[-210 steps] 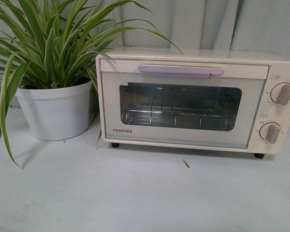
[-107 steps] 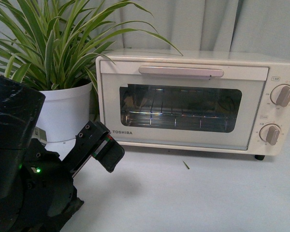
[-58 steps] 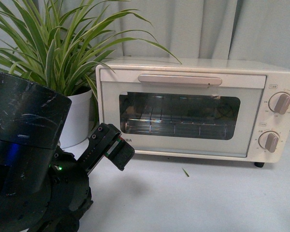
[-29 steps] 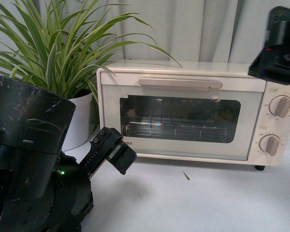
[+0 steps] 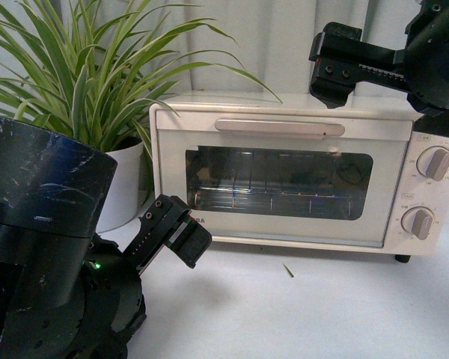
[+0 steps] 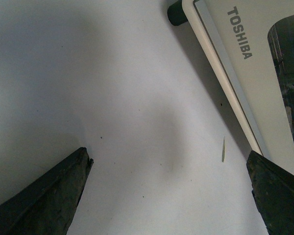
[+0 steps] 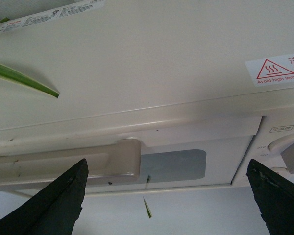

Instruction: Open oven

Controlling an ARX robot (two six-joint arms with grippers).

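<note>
The cream-white oven (image 5: pixel 284 228) stands on the table with its glass door shut, and a wire rack (image 5: pixel 277 200) shows behind the glass. Its long pale handle (image 5: pixel 279 127) runs along the door's top, with two knobs (image 5: pixel 437 163) at the right. My right gripper (image 5: pixel 331 63) hangs open above the oven's top, over the handle's right end. In the right wrist view the right gripper (image 7: pixel 167 166) frames the handle's end (image 7: pixel 63 164) with nothing between its fingers. My left gripper (image 5: pixel 181 235) is open and low, near the oven's front left corner (image 6: pixel 264 73); it (image 6: pixel 167 156) holds nothing.
A leafy plant (image 5: pixel 82 82) in a white pot (image 5: pixel 123 187) stands left of the oven, with leaves reaching over its top. A grey curtain (image 5: pixel 284 45) hangs behind. A small leaf scrap (image 5: pixel 287 270) lies on the pale table (image 5: pixel 322 314) in front of the door.
My right arm has come in from the upper right and moved left over the oven's top. The left arm, which rose into view earlier, has hardly moved since.
</note>
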